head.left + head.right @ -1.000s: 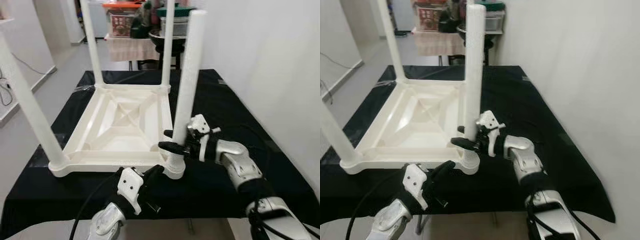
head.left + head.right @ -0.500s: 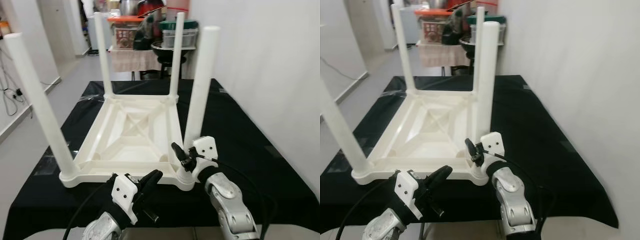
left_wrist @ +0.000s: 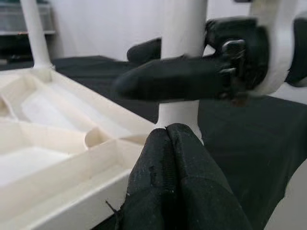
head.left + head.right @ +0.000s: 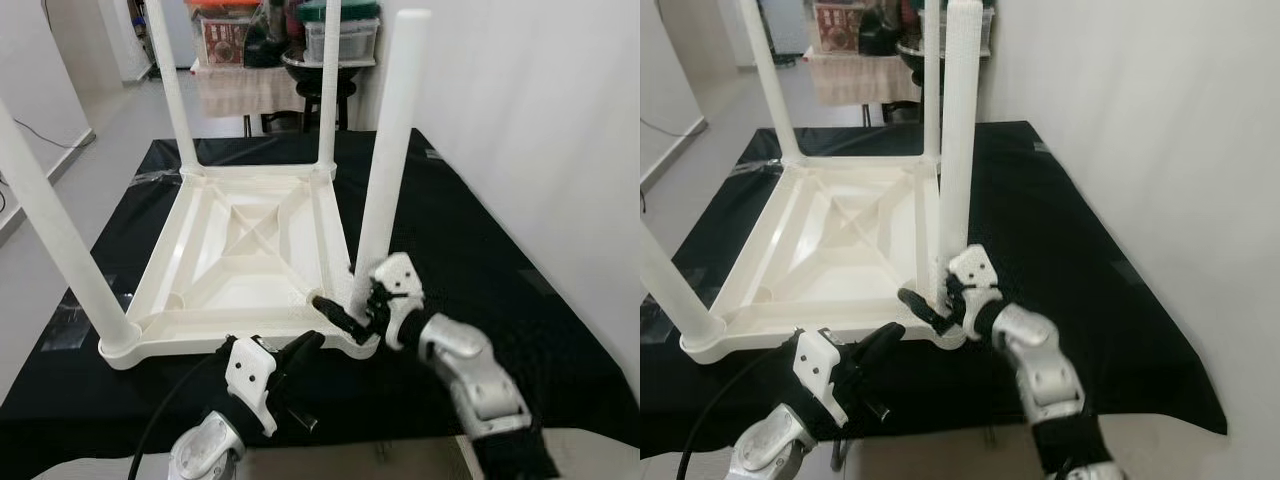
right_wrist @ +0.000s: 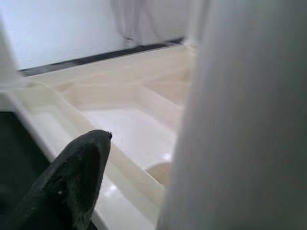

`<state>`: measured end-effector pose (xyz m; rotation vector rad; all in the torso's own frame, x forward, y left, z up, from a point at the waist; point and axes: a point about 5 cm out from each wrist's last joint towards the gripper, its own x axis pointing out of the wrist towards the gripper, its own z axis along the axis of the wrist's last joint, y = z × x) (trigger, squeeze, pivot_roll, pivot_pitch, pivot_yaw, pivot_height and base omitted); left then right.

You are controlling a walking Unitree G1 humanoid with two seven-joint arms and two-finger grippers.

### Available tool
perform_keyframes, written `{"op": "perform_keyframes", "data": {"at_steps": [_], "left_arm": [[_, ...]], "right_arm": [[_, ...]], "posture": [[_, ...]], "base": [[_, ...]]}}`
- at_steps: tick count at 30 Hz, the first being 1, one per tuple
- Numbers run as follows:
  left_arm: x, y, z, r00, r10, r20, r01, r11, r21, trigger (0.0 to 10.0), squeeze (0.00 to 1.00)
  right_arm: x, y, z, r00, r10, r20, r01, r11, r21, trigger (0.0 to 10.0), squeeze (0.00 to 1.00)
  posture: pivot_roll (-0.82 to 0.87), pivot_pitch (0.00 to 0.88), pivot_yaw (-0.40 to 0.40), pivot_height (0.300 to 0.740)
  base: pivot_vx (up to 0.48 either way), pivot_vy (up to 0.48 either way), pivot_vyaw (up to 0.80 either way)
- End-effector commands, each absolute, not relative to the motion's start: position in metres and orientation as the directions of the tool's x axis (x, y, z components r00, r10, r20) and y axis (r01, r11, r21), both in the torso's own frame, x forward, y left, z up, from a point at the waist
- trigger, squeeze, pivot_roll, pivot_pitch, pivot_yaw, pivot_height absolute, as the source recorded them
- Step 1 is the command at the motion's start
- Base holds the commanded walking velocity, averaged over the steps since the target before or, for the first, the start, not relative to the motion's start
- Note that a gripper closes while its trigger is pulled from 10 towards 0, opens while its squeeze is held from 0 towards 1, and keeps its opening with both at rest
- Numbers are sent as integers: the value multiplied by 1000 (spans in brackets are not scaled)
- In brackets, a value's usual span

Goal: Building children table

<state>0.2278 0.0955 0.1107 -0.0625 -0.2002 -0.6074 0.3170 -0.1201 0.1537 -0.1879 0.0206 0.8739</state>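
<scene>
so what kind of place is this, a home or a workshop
Most likely a home. Past the black-covered table with the upturned white children's table runs a tiled hallway floor, and behind it a stand with stacked storage containers and kitchenware.

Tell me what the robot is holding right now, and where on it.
The right gripper straddles the near right white plastic table leg just above its socket; whether it grips is unclear. The left gripper holds nothing.

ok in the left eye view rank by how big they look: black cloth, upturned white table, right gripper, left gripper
1. black cloth
2. upturned white table
3. right gripper and left gripper: look alike, and both are near the camera, so unranked
</scene>
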Motion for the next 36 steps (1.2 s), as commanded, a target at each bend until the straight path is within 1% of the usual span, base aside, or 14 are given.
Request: {"op": "perform_keyframes", "data": {"at_steps": [1,2,3,5,11,12,13,15,25,29,33,34,35,36], "left_arm": [[229,97,107,810,-556,186,569,822,-17,10000,0],[230,96,106,810,-557,183,569,822,-19,10000,0],[231,95,105,810,-558,182,570,821,-20,10000,0],[232,94,105,809,-559,180,572,820,-20,10000,0],[233,92,104,806,-564,179,576,817,-17,10000,0],[234,92,104,805,-566,180,577,817,-14,10000,0],[234,92,104,805,-566,180,577,817,-14,10000,0],[234,92,104,804,-567,180,578,816,-12,10000,0],[236,92,103,805,-566,179,577,816,-14,10000,0],[237,93,103,803,-568,177,580,815,-14,10000,0],[237,93,103,804,-567,178,579,815,-14,10000,0],[237,94,103,805,-566,178,578,816,-15,10000,0],[237,95,103,805,-565,178,577,817,-14,10000,0],[237,95,103,805,-565,178,577,817,-14,10000,0]], "right_arm": [[314,-111,147,576,809,-119,-816,560,-140,10000,0],[317,-114,151,462,874,-149,-884,442,-153,10000,0],[319,-115,154,418,895,-153,-906,399,-141,10000,0],[324,-116,157,383,911,-151,-922,367,-124,10000,0],[342,-117,165,353,926,-132,-935,347,-71,10000,0],[345,-118,165,348,928,-135,-937,343,-61,8510,0],[345,-118,165,348,928,-135,-937,343,-61,8510,0],[348,-120,164,345,928,-141,-939,341,-51,0,0],[350,-135,157,405,904,-136,-914,403,-44,0,0],[349,-146,155,487,868,-96,-873,484,-55,0,0],[346,-147,151,522,849,-82,-853,521,-42,0,0],[342,-143,146,550,831,-82,-835,549,-30,0,0],[346,-137,132,759,642,-107,-646,763,-6,0,0],[346,-137,132,759,642,-107,-646,763,-6,0,0]], "posture": [[-16,0,-41,740],[-13,0,-43,740],[-11,0,-44,740],[-5,0,-47,740],[6,0,-51,740],[10,0,-54,740],[10,0,-54,740],[10,0,-55,740],[0,0,-45,740],[-6,0,-41,740],[-13,0,-42,740],[-15,0,-45,740],[-19,0,-45,740],[-19,0,-45,740]], "base": [[0,0,0],[0,0,0],[0,0,0],[0,0,0],[0,0,0],[0,0,0],[0,0,0],[0,0,0],[0,0,0],[0,0,0],[0,0,0],[0,0,0],[0,0,0],[0,0,0]]}}
